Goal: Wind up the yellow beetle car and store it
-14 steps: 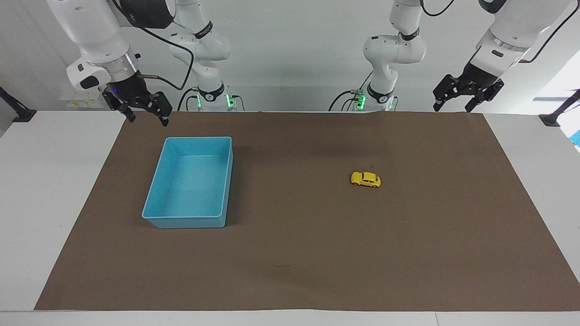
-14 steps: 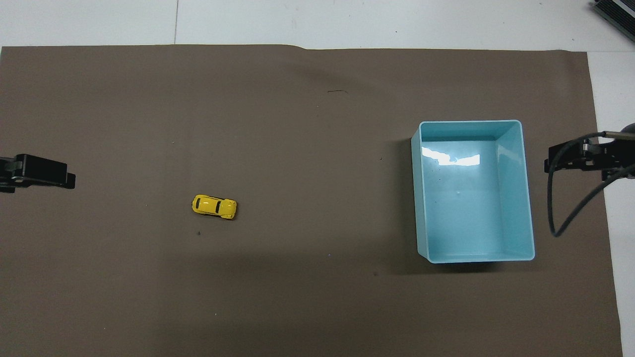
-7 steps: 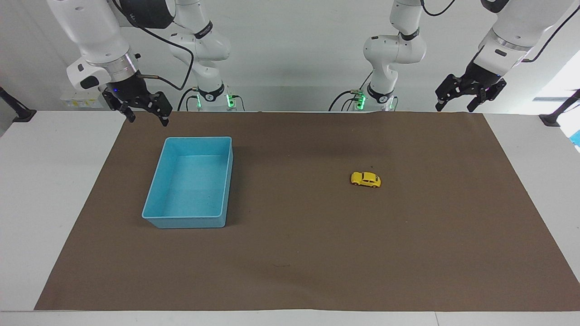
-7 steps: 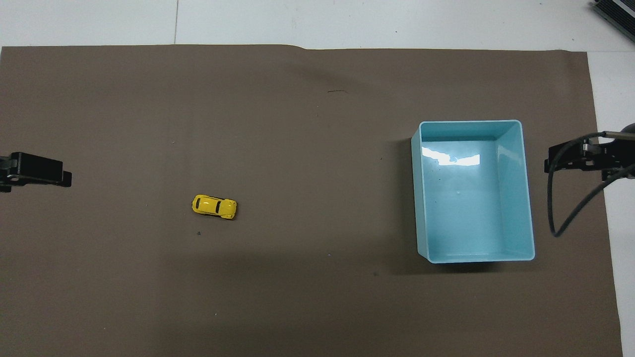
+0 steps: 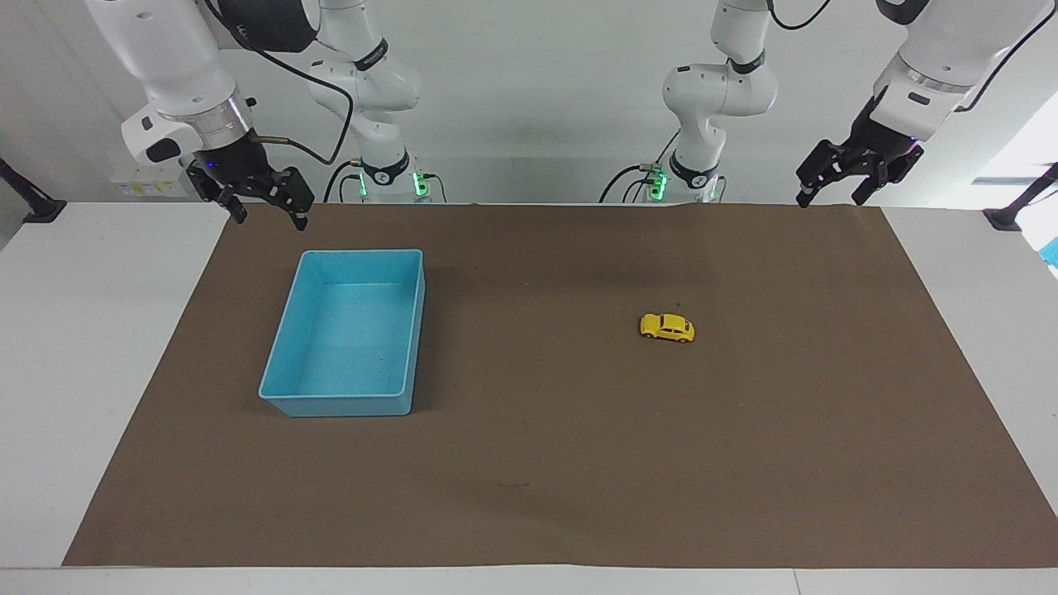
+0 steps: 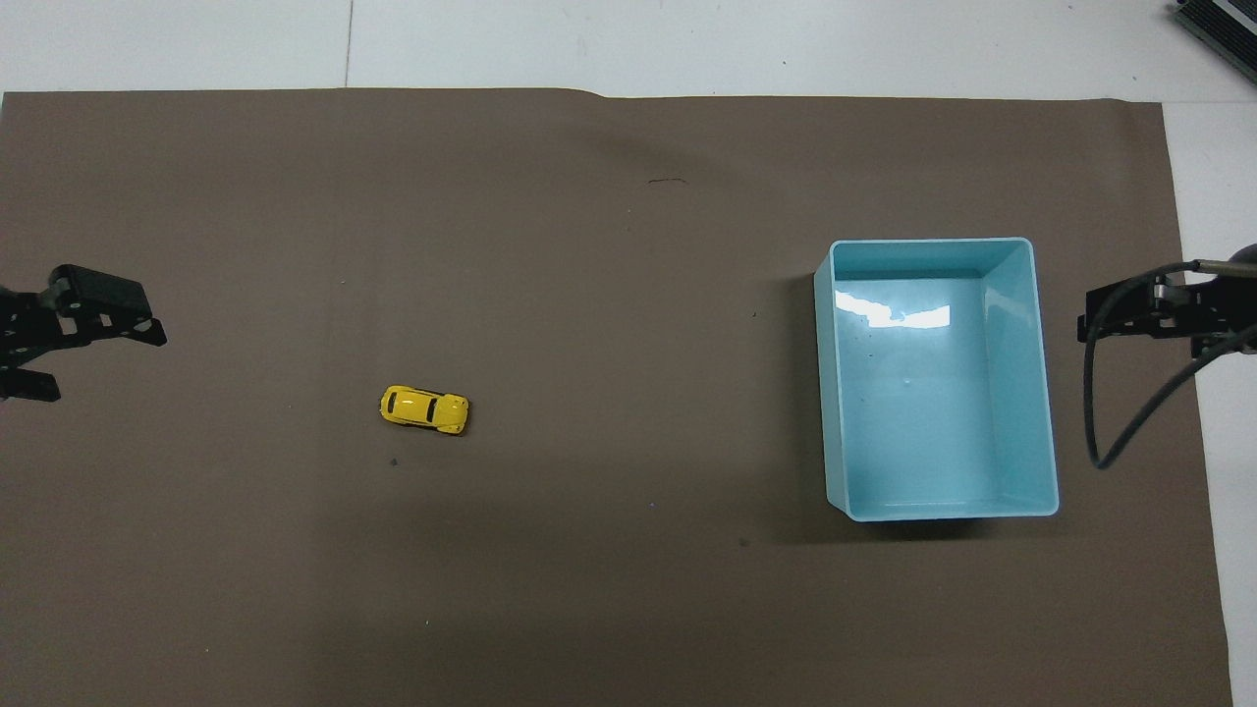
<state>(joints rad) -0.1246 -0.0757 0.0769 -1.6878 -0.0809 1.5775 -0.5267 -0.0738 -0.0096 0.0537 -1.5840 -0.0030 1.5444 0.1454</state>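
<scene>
L hand (image 5: 829, 195) open, raised; R hand (image 5: 266, 213) open, raised.

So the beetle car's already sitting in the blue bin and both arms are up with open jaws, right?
Not quite: the yellow beetle car is on the brown mat, toward the left arm's end, well apart from the light blue bin, which holds nothing. The facing view shows this. The left gripper and right gripper are both raised with jaws open.

Robotics lab: two mounted arms (image 5: 711, 99), brown-matted table (image 5: 529, 496).

A light blue bin (image 5: 343, 330) sits on a brown mat (image 5: 579, 463).
</scene>
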